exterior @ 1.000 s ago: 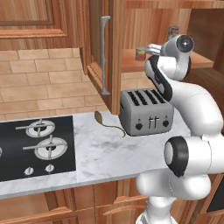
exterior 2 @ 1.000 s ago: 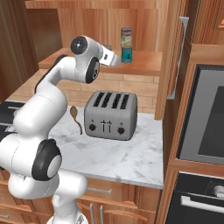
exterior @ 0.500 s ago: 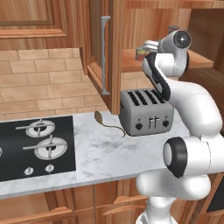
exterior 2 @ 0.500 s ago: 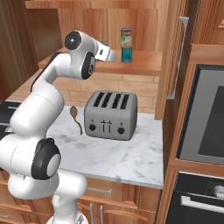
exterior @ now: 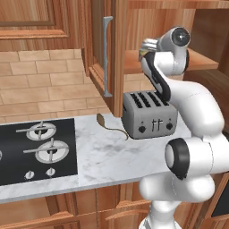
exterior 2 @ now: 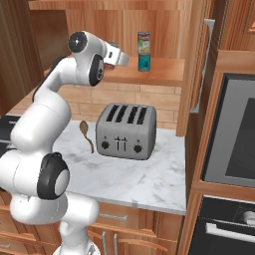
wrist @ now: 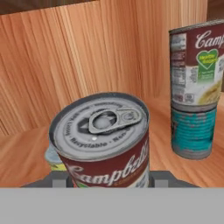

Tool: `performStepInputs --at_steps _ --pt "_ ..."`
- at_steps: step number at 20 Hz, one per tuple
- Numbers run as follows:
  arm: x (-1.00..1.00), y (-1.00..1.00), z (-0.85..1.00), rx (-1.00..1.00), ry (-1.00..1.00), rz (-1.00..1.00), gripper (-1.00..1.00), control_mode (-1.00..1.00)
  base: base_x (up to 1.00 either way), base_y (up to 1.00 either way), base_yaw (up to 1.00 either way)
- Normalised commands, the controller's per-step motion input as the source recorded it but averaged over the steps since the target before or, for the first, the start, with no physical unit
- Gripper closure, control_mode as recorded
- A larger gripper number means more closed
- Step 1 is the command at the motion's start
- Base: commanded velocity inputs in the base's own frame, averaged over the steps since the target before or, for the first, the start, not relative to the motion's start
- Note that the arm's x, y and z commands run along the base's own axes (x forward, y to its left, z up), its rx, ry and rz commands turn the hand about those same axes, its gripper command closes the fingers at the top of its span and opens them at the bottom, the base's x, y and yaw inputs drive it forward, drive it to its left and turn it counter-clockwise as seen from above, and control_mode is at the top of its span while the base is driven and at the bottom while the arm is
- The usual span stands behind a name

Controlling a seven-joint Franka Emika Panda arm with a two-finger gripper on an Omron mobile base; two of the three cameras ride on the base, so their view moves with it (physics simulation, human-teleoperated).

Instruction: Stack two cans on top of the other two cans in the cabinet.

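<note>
- Left base view: arm raised into the open cabinet point(exterior: 117, 49); hand at the front edge of the shelf point(exterior: 134, 60). Toaster point(exterior: 149, 115) on the counter point(exterior: 107, 156) below, wooden spoon point(exterior: 103, 121) lying just left of it, cooktop point(exterior: 31, 150) at the counter's left end.
- Right base view: pale-labelled can point(exterior 2: 144, 42) stacked on the teal can point(exterior 2: 144, 62), toward the shelf's right end; the gripper point(exterior 2: 124, 58) sits to their left, apart from them.
- Hand view: second pale-labelled can point(wrist: 105, 140) clamped between the wide-set fingers. Behind its left side, a sliver of another can top point(wrist: 51, 156); cannot tell which.
</note>
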Motion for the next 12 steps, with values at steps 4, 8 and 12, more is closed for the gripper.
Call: performStepInputs --at_steps 4,8,12 --pt "0.04 0.06 0.2 -0.01 0.0 0.01 1.0 -1.0 0.0 0.0 0.0" --pt "0.05 0.08 0.13 0.0 0.0 0.0 1.0 -1.0 0.0 0.0 0.0" --pt "0.03 0.08 0.1 0.0 0.0 0.0 1.0 -1.0 0.0 0.0 0.0"
